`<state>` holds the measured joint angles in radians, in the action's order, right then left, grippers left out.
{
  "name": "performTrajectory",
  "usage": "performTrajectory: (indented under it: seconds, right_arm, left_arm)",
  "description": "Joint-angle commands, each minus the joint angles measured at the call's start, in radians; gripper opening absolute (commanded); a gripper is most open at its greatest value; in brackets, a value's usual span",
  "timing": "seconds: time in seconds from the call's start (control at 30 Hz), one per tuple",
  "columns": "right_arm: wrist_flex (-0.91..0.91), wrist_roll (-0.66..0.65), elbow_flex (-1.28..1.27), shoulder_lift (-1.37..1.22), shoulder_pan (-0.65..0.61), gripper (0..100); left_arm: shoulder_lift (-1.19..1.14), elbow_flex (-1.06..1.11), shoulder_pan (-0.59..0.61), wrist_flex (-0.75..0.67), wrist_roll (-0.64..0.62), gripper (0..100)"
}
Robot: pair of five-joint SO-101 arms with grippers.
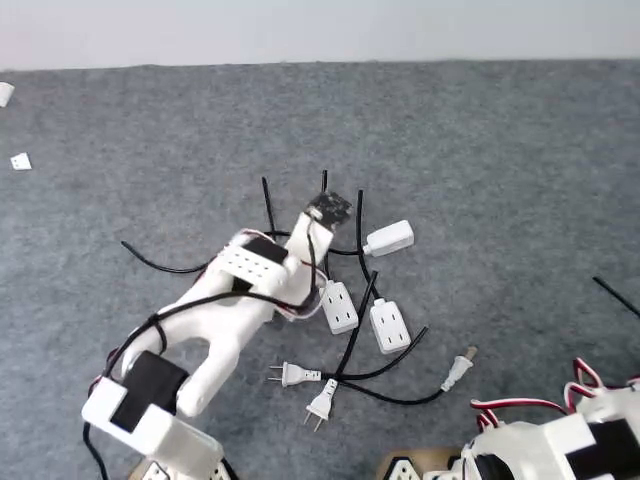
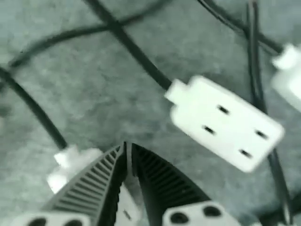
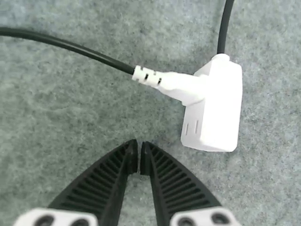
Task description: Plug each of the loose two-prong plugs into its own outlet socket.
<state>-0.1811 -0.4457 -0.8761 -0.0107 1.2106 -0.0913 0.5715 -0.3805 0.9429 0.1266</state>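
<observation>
My left arm [image 1: 250, 290] lies across the carpet from the lower left, its wrist over the cable tangle. My left gripper [image 2: 129, 155] is shut on nothing and hovers just short of a white outlet block [image 2: 225, 125] with empty slots; another white outlet block lies beside one finger. In the high view, outlet blocks [image 1: 338, 305] [image 1: 390, 325] [image 1: 390, 238] lie mid-table, with loose two-prong plugs [image 1: 295, 375] [image 1: 320, 405] [image 1: 458, 370] nearer the front. My right gripper [image 3: 139, 157] is shut and empty, facing a white plug [image 3: 174, 84] seated in an outlet block [image 3: 214, 113]. The right arm [image 1: 560, 440] sits at the front right corner.
Black cables [image 1: 360, 350] loop and cross around the outlets and plugs. Small white scraps [image 1: 20, 160] lie at the far left. A cardboard piece with white parts [image 1: 420, 465] pokes in at the front edge. Bare grey carpet stretches across the back and right.
</observation>
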Motion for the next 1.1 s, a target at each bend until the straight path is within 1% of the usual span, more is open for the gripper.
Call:
performTrajectory:
  seconds: [0.0, 0.2, 0.5, 0.63, 0.7, 0.8, 0.87, 0.93, 1.07]
  right_arm:
    - [0.015, -0.008, 0.005, 0.002, -0.008, 2.0]
    - [0.018, -0.014, 0.011, -0.048, -0.033, 2.0]
    - [0.039, -0.014, 0.012, -0.073, -0.039, 2.0]
    - [0.048, -0.014, 0.012, -0.073, -0.039, 2.0]
    - [0.048, -0.014, 0.012, -0.071, -0.041, 2.0]
    - [0.047, -0.014, 0.012, -0.070, -0.041, 2.0]
    - [0.047, -0.014, 0.012, -0.070, -0.044, 2.0]
    - [0.044, -0.015, 0.012, -0.070, -0.054, 2.0]
    - [0.042, -0.015, 0.012, -0.070, -0.054, 2.0]
  left_arm:
    - [0.005, -0.054, 0.044, 0.003, -0.009, 1]
    - [0.086, 0.001, 0.094, 0.003, -0.008, 1]
    - [0.364, 0.142, 0.160, 0.002, -0.008, 1]
    - [0.482, 0.214, 0.163, 0.000, -0.011, 1]
    - [0.519, 0.251, 0.158, -0.009, -0.029, 3]
    - [0.525, 0.325, 0.157, -0.089, -0.152, 8]
    - [0.511, 0.371, 0.161, -0.153, -0.210, 12]
    - [0.493, 0.395, 0.164, -0.196, -0.236, 16]
    - [0.451, 0.397, 0.190, -0.215, -0.244, 21]
